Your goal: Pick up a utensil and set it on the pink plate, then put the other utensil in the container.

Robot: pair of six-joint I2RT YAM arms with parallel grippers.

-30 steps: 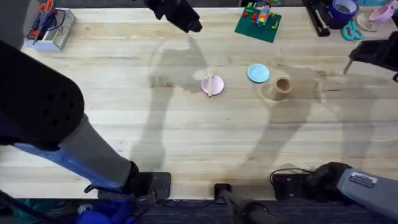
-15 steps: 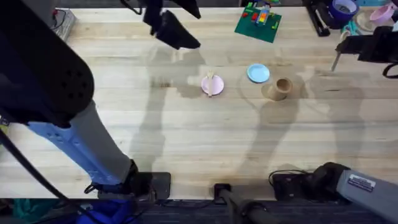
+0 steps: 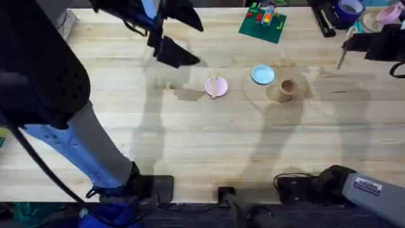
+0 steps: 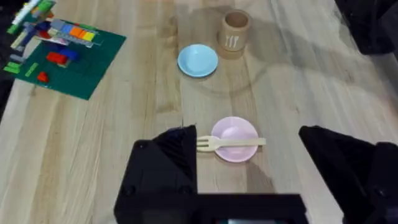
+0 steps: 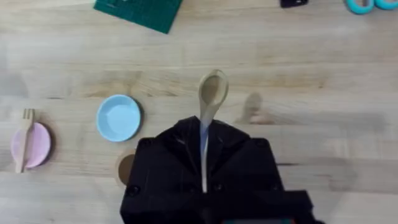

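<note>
Wood-plank worktop point(image 3: 209, 139), pale boards, with stuff along the far edge. We see the left end effector point(image 3: 169, 52) lower and nearer the pink plate point(image 3: 215, 87) than half a second ago, when it sat closer to the far edge; its fingers are spread wide with nothing between them. Fork point(image 4: 231, 144) lies across the pink plate, tines sticking out past the rim, same as before. Right end effector point(image 5: 204, 180) is clamped on the spoon point(image 5: 209, 106) handle, bowl end pointing out ahead; in the overhead it hangs at the far right point(image 3: 373, 47), barely shifted from 0.5 s ago. Brown cup point(image 3: 286, 88) stands upright just beside the blue plate point(image 3: 262, 75), both unmoved. Green baseplate with toy bricks point(image 3: 263, 20) sits at the far edge, scissors point(image 3: 358, 31) and tape roll point(image 3: 348, 9) at the far right corner. We note the left arm point(image 3: 44, 95) bulks large and dark over the left side of the worktop, covering that part.
</note>
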